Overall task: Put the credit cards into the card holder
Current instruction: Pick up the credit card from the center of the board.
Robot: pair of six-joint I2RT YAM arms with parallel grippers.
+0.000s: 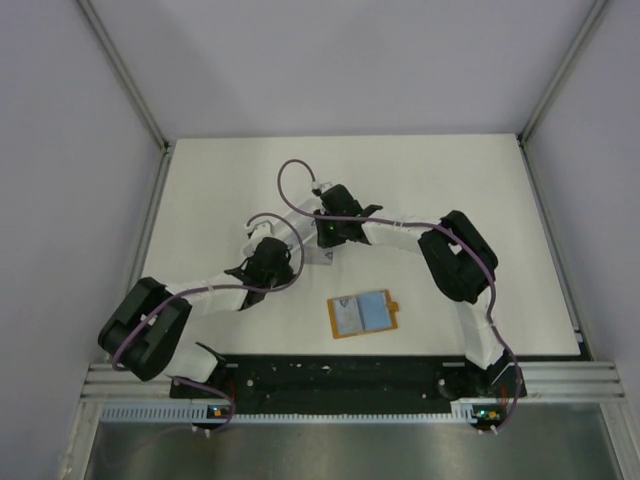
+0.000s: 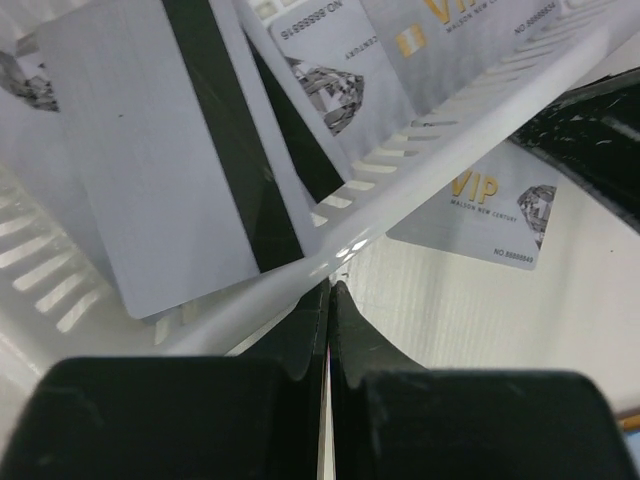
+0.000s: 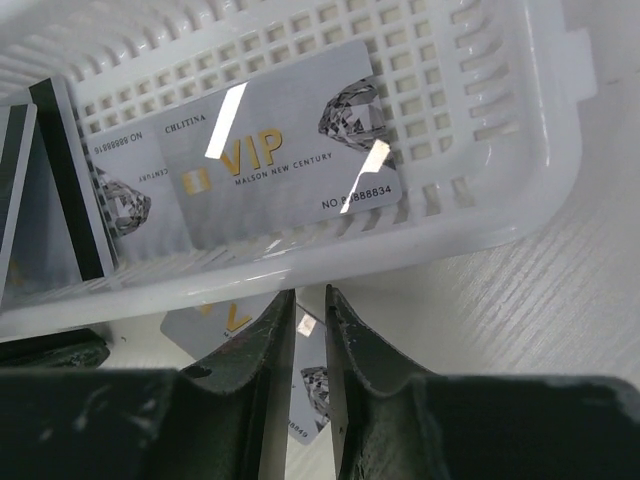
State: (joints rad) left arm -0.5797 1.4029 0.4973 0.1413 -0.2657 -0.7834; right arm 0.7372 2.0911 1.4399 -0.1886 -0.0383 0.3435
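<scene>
The white slotted tray [image 3: 520,200] sits near the middle of the tabletop [image 1: 450,190], with both arms bent in over it. Most of the credit cards [image 3: 275,150] lie inside it, overlapping. One shows a gold "VIP" face with a diamond picture, and another shows its back with a black stripe [image 2: 230,150].

One loose card [image 2: 490,215] lies flat on the tabletop, partly tucked under the tray's long rim.

The left gripper [image 2: 328,300] has its jaws pressed fully together. Their tips are right at the outside of the tray's rim, with nothing between them.

The right gripper [image 3: 310,300] hangs over the loose card, and its jaws stand a narrow gap apart. The card shows through the gap, but I cannot tell whether the tips touch it.

The card holder [image 1: 363,314] lies open on the tabletop. It is nearer than both grippers, a little to the right, and well apart from the tray. Its orange edge frames a light blue inside.
</scene>
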